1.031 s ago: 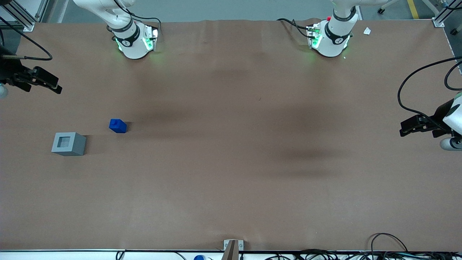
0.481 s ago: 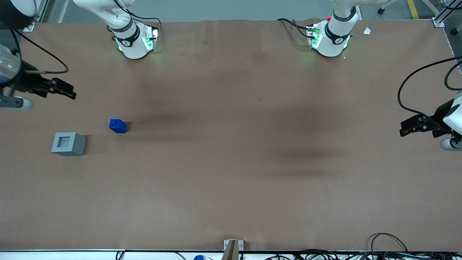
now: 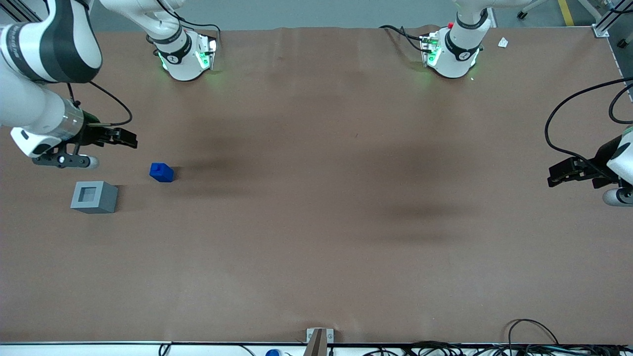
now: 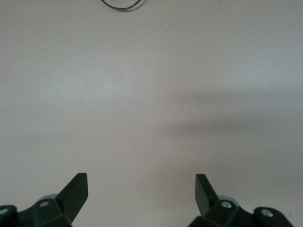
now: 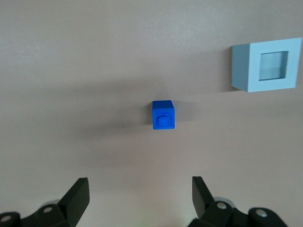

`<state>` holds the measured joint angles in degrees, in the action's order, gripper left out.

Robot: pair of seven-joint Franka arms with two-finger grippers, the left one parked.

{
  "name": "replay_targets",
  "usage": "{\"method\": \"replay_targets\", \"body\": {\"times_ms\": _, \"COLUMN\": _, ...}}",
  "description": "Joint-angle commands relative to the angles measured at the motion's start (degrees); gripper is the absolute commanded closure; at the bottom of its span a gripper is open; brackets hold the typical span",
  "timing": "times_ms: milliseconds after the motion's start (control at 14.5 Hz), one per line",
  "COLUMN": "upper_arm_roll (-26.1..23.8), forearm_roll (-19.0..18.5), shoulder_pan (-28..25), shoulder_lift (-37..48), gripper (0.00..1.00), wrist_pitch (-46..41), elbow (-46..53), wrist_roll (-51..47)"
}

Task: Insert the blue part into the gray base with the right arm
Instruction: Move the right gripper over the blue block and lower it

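One blue part (image 3: 161, 172) and one gray base (image 3: 94, 197) sit on the counter (image 3: 316, 222), near each other but apart, toward the working arm's end. The right arm's (image 3: 44, 64) gripper (image 3: 129, 138) hangs above the counter, farther from the front camera than the part, fingers (image 5: 78, 198) spread and empty, clear of it.

The part (image 3: 161, 172) and the base (image 3: 94, 197) both sit on the table (image 3: 316, 222) toward my end of it, near each other but apart; the base lies nearer the front camera than the part, with its recess facing up; my gripper (image 3: 129, 139) hangs above the table, fingers (image 5: 78, 198) spread wide, holding nothing; it is farther from the front camera than the part and touches neither block.
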<state>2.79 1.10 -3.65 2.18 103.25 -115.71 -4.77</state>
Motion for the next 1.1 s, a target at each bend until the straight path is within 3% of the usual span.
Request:
{"method": "replay_targets", "body": {"times_ms": 0, "upper_arm_roll": 0.2, "forearm_roll": 0.3, "shoulder_pan": 0.1, "shoulder_lift": 2.2, "gripper": 0.02, "wrist_pitch": 6.7, "elbow": -7.8, "wrist_roll": -0.2}}
{"method": "replay_targets", "body": {"times_ms": 275, "upper_arm_roll": 0.2, "forearm_roll": 0.1, "shoulder_pan": 0.1, "shoulder_lift": 2.0, "gripper": 0.0, "wrist_pitch": 18.5, "elbow": -16.3, "wrist_roll": -0.1}}
{"method": "replay_targets", "body": {"times_ms": 550, "upper_arm_roll": 0.2, "forearm_roll": 0.0, "shoulder_pan": 0.8, "shoulder_lift": 1.7, "gripper": 0.0, "wrist_pitch": 22.2, "elbow": -19.5, "wrist_roll": 0.0}}
{"method": "replay_targets", "body": {"times_ms": 825, "upper_arm_roll": 0.2, "forearm_roll": 0.0, "shoulder_pan": 1.0, "shoulder_lift": -0.6, "gripper": 0.03, "wrist_pitch": 31.6, "elbow": -24.9, "wrist_roll": 0.5}}
{"method": "replay_targets", "body": {"times_ms": 1031, "upper_arm_roll": 0.2, "forearm_roll": 0.0, "shoulder_pan": 3.9, "shoulder_lift": -4.5, "gripper": 0.05, "wrist_pitch": 35.3, "elbow": -25.4, "wrist_roll": 4.5}}
